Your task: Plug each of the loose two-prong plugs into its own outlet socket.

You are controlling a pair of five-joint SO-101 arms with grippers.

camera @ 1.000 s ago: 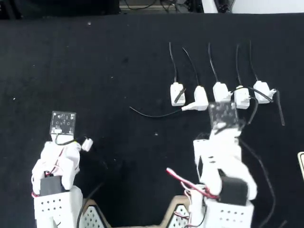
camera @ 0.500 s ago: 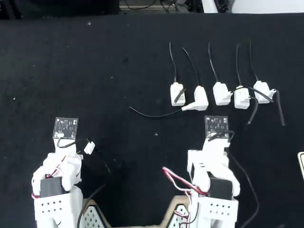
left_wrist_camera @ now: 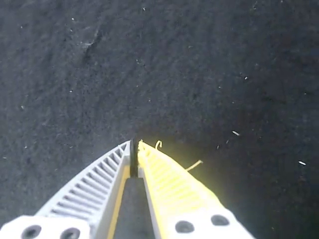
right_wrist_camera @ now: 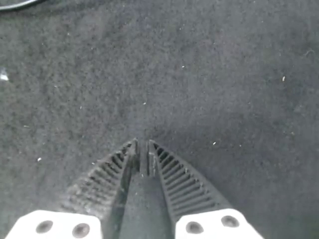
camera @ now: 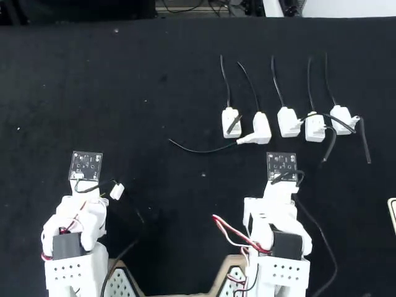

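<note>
My left tool (left_wrist_camera: 134,145) was clenched, its fingers pressed tip to tip with nothing between them, and it hung over bare black worktop (left_wrist_camera: 209,59). My right tool (right_wrist_camera: 141,144) was clenched as well, its tips all but touching, and it held nothing.

From above, my left arm (camera: 74,219) sat folded at the near left of the worktop and my right arm (camera: 275,213) at the near right, both well apart from the task's things. Five white outlet sockets (camera: 288,120) lay in a row beyond my right arm, each with a thin black lead (camera: 224,77) running toward the far edge. One white plug (camera: 246,140) was plugged into the near left side of the second socket from the left, and its black cord (camera: 198,150) curved away to the left. More black cables (camera: 330,147) crossed the two sockets at the right end. I could not tell whether any plug was seated there.
</note>
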